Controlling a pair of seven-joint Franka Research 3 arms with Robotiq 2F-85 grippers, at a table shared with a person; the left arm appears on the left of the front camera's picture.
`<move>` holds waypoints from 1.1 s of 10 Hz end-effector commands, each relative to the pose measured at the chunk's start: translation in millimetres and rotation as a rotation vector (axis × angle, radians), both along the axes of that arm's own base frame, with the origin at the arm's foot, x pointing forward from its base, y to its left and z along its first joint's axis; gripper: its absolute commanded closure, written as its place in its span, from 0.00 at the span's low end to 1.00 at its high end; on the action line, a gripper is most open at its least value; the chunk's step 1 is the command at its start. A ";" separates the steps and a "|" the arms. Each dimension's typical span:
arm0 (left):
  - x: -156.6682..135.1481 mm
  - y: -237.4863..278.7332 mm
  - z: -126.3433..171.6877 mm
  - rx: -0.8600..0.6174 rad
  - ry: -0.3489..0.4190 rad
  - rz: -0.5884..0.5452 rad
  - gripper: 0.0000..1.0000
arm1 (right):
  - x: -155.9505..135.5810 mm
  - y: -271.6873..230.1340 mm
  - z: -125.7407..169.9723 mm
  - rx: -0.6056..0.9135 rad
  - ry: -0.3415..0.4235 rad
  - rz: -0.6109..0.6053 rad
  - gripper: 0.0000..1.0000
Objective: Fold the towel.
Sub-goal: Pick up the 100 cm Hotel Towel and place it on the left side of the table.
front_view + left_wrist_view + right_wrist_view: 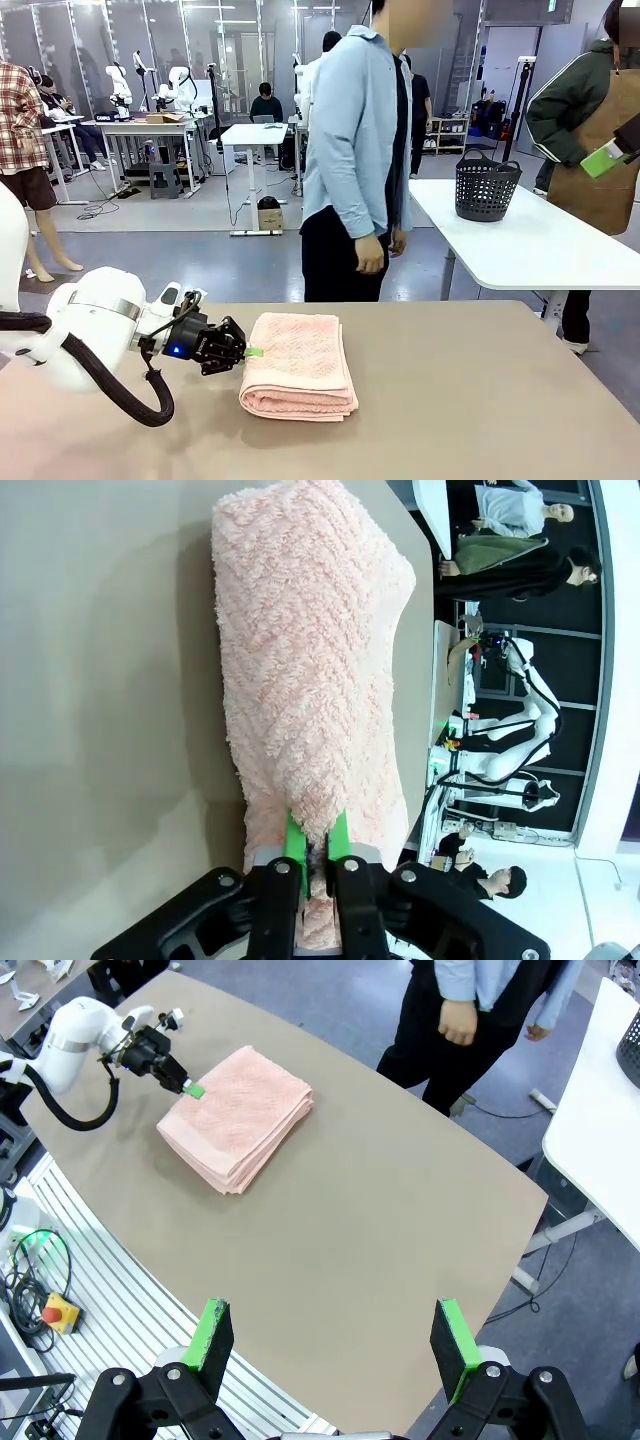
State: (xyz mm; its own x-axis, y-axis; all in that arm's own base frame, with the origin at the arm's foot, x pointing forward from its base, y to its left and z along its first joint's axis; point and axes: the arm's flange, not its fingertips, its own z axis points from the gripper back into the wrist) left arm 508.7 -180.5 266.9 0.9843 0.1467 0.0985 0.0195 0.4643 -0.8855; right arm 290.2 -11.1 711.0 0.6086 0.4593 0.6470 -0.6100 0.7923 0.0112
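The salmon-pink towel [300, 365] lies folded in a thick stack on the tan table [470, 400], left of the middle. My left gripper [250, 352] comes in low from the left and meets the towel's left edge. In the left wrist view its green pads [291, 838] stand close together with a fold of the towel [310, 680] pinched between them. From high above, the right wrist view shows the towel [235, 1115] and the left gripper [190, 1087] at its edge. My right gripper [330, 1340] hangs open over the table's near edge, nothing between its fingers.
A person [350, 150] in a light blue shirt stands at the table's far edge, hands down. A white side table [540, 250] with a black basket [487, 187] stands at the back right. The table surface right of the towel is bare.
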 end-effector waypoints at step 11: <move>-7.1 101.9 17.0 -0.005 0.003 -0.080 0.91 | 0.7 -0.8 0.2 -0.006 0.009 -0.011 0.00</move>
State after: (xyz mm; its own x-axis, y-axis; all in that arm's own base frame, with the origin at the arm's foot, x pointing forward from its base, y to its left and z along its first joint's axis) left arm 503.9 -79.1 279.3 0.9932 0.0799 0.0853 0.0380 0.4689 -0.8824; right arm 290.3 -11.6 710.9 0.6089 0.4589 0.6471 -0.6097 0.7926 0.0116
